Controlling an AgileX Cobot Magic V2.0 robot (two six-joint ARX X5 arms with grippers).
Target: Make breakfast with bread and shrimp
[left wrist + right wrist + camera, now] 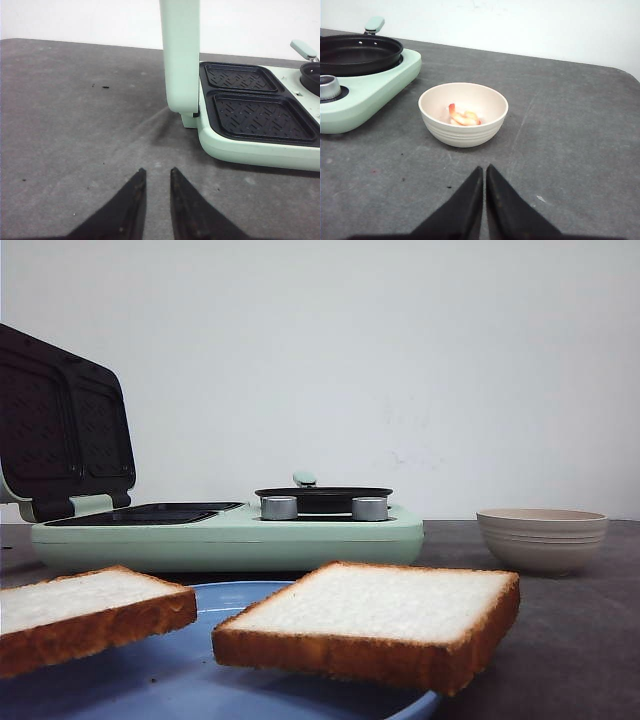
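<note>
Nearest to the front camera lay the two slices of bread on a blue plate, one slice at the plate's right edge and partly over its rim, the other to the left. Behind them stood the green sandwich maker with its lid raised, its two dark grill plates bare, and a small black pan on its burner side. The shrimp lay inside the beige bowl, on the table to the right of the appliance. The left gripper hung over the bare table near the lid's hinge, its fingers a small gap apart and holding nothing. The right gripper pointed at the bowl with its fingers almost touching, also holding nothing. In my judgement, the shrimp was small and curved and sat low against the bowl's wall, so the fingers could slip off it or push the light bowl away. The soft bread could be crushed by a hard grip, and the upright lid could be knocked by the left arm.
</note>
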